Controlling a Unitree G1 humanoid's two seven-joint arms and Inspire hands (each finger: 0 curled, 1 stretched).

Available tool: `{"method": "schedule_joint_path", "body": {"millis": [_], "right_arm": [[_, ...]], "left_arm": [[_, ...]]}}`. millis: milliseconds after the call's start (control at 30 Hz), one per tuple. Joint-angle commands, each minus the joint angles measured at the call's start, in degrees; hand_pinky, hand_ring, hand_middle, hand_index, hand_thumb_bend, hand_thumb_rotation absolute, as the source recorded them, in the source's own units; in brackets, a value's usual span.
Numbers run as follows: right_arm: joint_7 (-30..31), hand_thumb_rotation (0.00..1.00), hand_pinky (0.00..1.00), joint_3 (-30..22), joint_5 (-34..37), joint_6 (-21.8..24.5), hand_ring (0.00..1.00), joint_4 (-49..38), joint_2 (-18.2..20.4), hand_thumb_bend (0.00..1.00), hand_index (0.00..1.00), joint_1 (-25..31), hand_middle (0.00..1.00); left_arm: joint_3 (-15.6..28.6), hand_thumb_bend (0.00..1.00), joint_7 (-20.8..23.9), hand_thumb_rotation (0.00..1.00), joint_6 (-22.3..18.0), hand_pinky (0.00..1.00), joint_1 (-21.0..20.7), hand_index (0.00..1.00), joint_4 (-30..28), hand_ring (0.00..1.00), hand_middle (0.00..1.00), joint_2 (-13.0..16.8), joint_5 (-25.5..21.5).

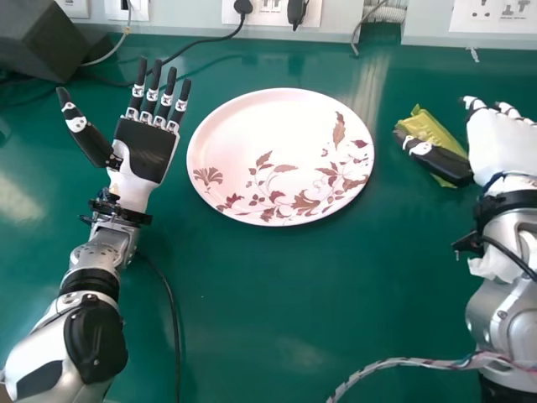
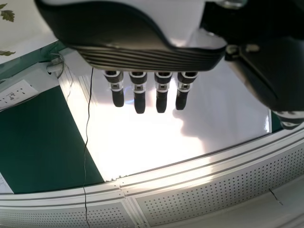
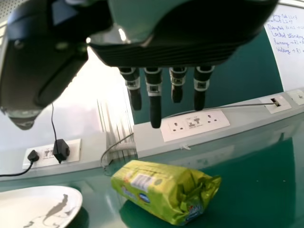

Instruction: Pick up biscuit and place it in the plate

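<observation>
The left hand (image 1: 146,153) and right hand (image 1: 501,149) are held open, fingers extended. Between them the empty flowered plate (image 1: 252,126) is set. The biscuit packet (image 1: 430,126) is seen on the table (image 1: 277,294) below the right fingers, partly hidden by the thumb in the head view.

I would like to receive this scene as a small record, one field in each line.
surface: green table
target: plate, pale with leaf and flower pattern
item: yellow-green biscuit packet, on the table, right of the plate
left hand: left of the plate, fingers straight
right hand: at the packet, fingers extended, not curled round it
background: wall sockets
task status: packet not yet on the plate
</observation>
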Motion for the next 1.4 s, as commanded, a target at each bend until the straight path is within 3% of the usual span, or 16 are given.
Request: {"method": "schedule_joint_path", "body": {"millis": [0,533,767,1367], "right_arm": [[-0.95,0.52,0.90,0.46,0.88,0.63,0.87,1.23,-1.10,1.00,0.97,-0.97,0.82],[-2.19,0.51,0.89,2.72,4.55,2.86,0.87,6.52,-5.01,1.00,0.97,-3.12,0.83],[-2.69,0.47,0.88,4.18,5.92,2.63,0.86,10.07,-8.55,1.00,0.96,-4.87,0.82],[-3.02,0.53,0.91,7.60,10.06,4.11,0.88,18.82,-13.29,0.99,0.98,-8.75,0.83]], "left_arm": [[0.39,1.00,0.29,0.63,0.35,1.00,3.82,1.00,1.74,0.98,1.00,-1.60,-0.22],[0.44,1.00,-0.83,0.63,0.20,1.00,3.91,1.00,2.01,0.99,1.00,-1.75,-0.22],[0.73,1.00,-0.44,0.65,0.69,1.00,3.98,1.00,1.86,0.98,1.00,-1.72,-0.32],[0.79,1.00,-0.55,0.63,0.31,1.00,4.18,1.00,1.25,0.96,1.00,-2.30,-0.24]]}}
